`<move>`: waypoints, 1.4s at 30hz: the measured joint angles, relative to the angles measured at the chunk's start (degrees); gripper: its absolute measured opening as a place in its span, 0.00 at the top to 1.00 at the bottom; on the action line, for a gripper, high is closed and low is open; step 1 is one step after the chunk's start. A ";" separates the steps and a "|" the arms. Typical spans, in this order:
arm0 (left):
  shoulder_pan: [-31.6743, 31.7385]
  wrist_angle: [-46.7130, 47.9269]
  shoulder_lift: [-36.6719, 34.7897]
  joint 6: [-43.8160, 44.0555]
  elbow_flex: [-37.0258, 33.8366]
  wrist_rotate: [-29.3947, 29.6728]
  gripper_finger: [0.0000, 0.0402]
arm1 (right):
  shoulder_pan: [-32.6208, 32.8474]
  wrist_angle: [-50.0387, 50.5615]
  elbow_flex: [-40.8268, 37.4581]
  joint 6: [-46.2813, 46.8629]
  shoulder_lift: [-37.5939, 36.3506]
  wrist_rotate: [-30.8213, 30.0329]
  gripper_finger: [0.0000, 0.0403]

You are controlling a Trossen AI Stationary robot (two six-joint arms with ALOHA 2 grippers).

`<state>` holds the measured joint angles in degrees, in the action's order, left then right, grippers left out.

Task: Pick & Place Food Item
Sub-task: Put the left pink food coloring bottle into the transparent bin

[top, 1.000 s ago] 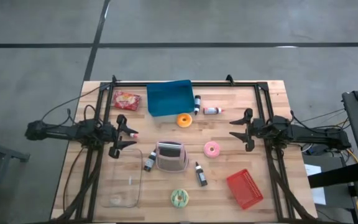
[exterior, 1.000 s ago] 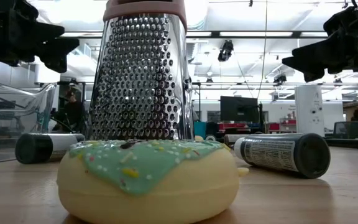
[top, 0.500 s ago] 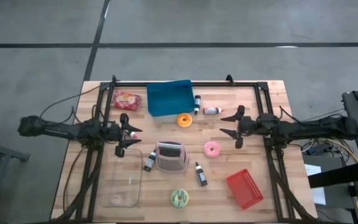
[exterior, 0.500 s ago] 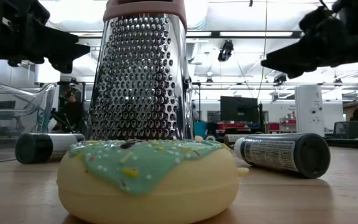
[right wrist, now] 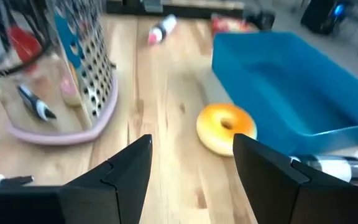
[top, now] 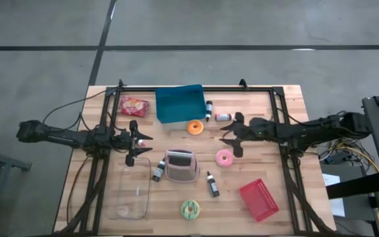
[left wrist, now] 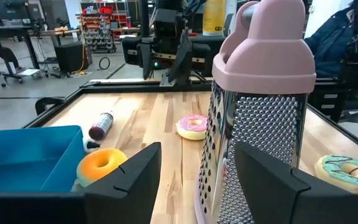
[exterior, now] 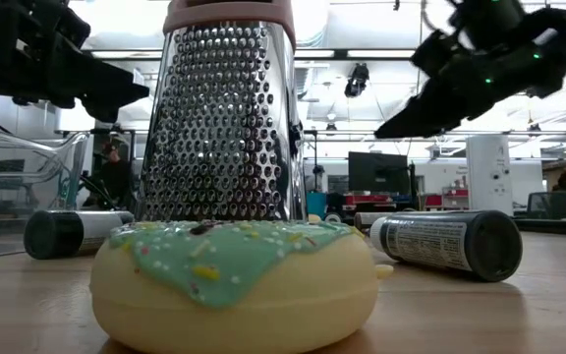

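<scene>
Since the earlier frames the right gripper [top: 231, 139] has been carried leftward over the table, toward the middle; the left gripper [top: 133, 140] is little changed.

The right gripper's fingers are spread and nothing is held; it is poised between the orange ring doughnut [top: 195, 127] beside the blue plastic bin [top: 179, 103] and the pink-frosted doughnut [top: 224, 157]. The left gripper, likewise parted and empty, is held left of the pink-topped metal box grater [top: 181, 164]. The green-iced sprinkled doughnut [top: 189, 209] lies at the near edge.
</scene>
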<state>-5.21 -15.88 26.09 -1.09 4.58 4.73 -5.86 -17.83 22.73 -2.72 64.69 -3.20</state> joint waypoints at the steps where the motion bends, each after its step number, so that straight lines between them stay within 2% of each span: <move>1: 0.00 0.01 0.00 0.01 0.00 0.04 0.49 | -0.15 2.26 1.44 0.01 0.93 0.00 0.46; 7: 0.00 0.36 0.39 0.32 -0.09 0.04 0.49 | -0.17 9.59 7.26 1.38 4.77 0.11 0.46; 12: 0.00 1.00 1.36 0.65 -0.15 0.07 0.49 | -0.16 16.10 9.43 2.53 5.17 0.48 0.46; 21: 0.16 1.71 5.25 4.52 0.23 6.99 0.49 | -0.03 15.98 9.28 3.63 5.28 0.68 0.46; 26: 0.28 1.85 9.08 5.52 1.92 8.63 0.49 | -0.03 15.94 9.28 3.80 5.28 0.68 0.46; 29: 0.32 2.51 12.15 7.12 3.74 7.87 0.49 | -0.03 15.90 9.28 3.82 5.44 0.66 0.46; 38: 0.11 13.28 23.54 15.84 13.53 6.12 0.49 | -0.03 16.27 8.86 4.26 5.65 0.66 0.46; 42: 0.11 23.49 28.04 18.30 20.10 6.83 0.49 | -0.03 16.73 8.36 4.26 5.66 0.65 0.46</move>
<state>-5.10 7.61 54.12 17.21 24.68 11.56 -5.89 -1.10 31.09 1.54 70.36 -2.56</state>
